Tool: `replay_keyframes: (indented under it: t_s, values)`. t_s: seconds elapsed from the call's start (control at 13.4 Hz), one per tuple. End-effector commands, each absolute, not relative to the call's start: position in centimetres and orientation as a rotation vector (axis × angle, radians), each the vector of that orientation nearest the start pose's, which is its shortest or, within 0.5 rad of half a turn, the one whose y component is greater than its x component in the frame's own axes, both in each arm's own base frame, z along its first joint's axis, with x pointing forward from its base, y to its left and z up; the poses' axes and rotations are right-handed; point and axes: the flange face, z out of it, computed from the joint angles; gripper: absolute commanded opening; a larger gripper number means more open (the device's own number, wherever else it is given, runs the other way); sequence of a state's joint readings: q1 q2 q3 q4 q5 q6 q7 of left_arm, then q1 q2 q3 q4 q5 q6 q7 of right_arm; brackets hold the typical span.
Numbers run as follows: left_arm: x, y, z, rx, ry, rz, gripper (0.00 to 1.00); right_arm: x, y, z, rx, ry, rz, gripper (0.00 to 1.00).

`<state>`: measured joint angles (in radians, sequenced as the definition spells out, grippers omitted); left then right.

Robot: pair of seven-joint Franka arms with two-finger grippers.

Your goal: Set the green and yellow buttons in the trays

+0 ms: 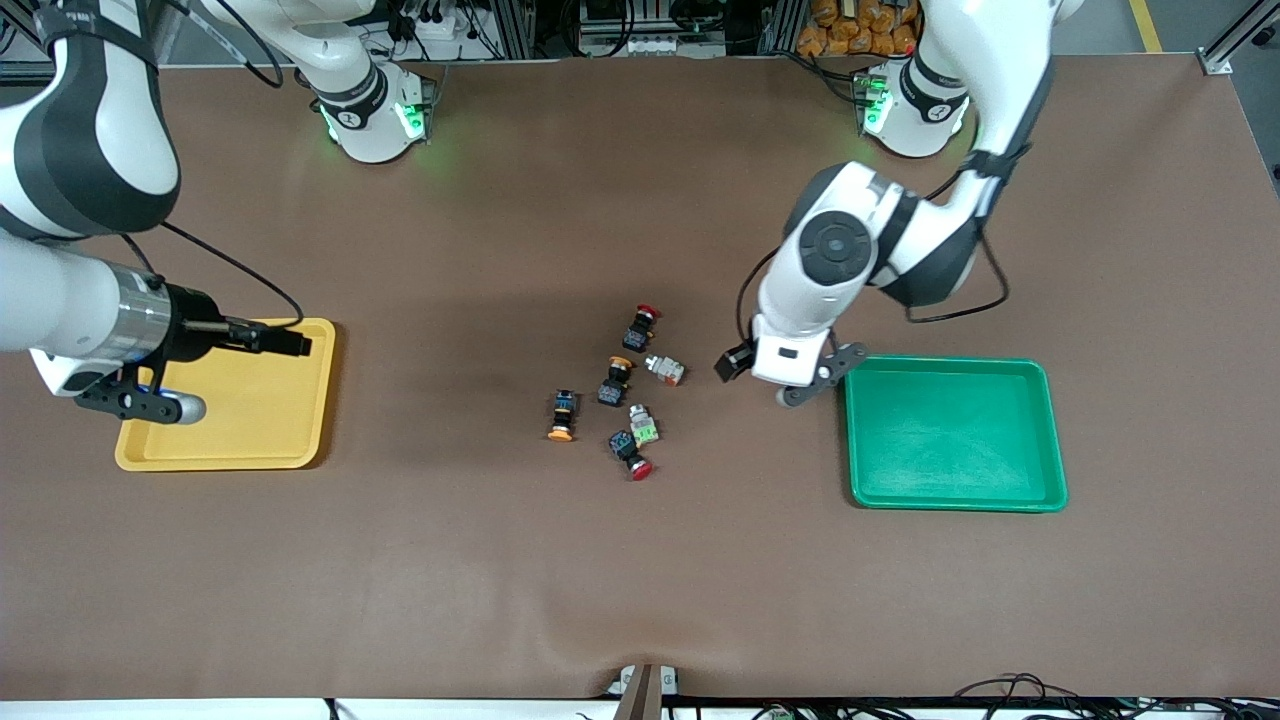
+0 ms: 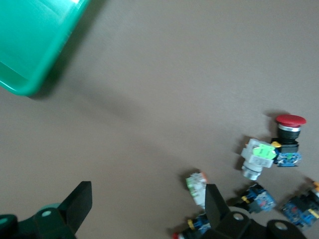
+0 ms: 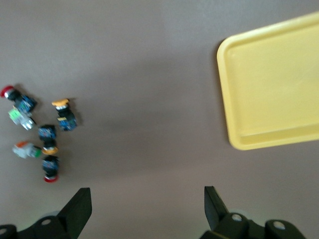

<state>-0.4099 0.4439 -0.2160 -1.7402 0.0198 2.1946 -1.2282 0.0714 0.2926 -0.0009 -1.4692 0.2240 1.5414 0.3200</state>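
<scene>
Front view shows the buttons (image 1: 617, 396) clustered mid-table, well apart from both trays. Left gripper (image 1: 790, 385) hangs just beside the green tray (image 1: 950, 500), fingers apart and empty — right gripper (image 1: 150, 400) hovers over the yellow tray (image 1: 300, 400), fingers likewise spread.

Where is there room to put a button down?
Both trays are bare inside: the green tray beside the left gripper, and the yellow tray under the right gripper. It is crowded at the button cluster mid-table.
</scene>
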Motion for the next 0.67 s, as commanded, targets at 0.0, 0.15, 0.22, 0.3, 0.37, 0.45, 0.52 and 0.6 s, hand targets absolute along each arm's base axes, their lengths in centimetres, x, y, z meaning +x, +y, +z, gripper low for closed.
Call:
replay_keyframes:
  t_s: [0.0,0.15,0.22,0.3,0.37,0.45,0.52,0.6]
  values:
    - [54.5,-39.5,30.6,-3.053,-1.084,0.027,1.00,63.2,7.7,49.6,-2.819,0.564,0.417,1.00]
    - [53.3,-41.7,27.8,-3.041,-1.137,0.040,1.00,64.0,8.4,48.4,-2.781,0.622,0.423,1.00]
    - [52.6,-42.8,26.8,-3.033,-1.181,0.041,1.00,64.5,9.5,47.4,-2.777,0.649,0.418,1.00]
    - [52.6,-43.1,26.0,-3.024,-1.236,0.037,1.00,64.9,10.4,46.7,-2.772,0.693,0.407,1.00]
    - [52.4,-43.7,25.5,-3.010,-1.305,0.038,1.00,65.0,11.8,46.4,-2.771,0.717,0.394,1.00]
    - [52.0,-44.4,24.6,-2.992,-1.360,0.044,1.00,64.9,13.2,46.2,-2.778,0.725,0.398,1.00]
    - [51.3,-45.2,23.6,-2.975,-1.394,0.054,1.00,64.6,14.6,46.2,-2.787,0.733,0.404,1.00]
    - [51.0,-45.5,22.8,-2.964,-1.424,0.048,1.00,64.4,15.1,46.1,-2.790,0.736,0.408,1.00]
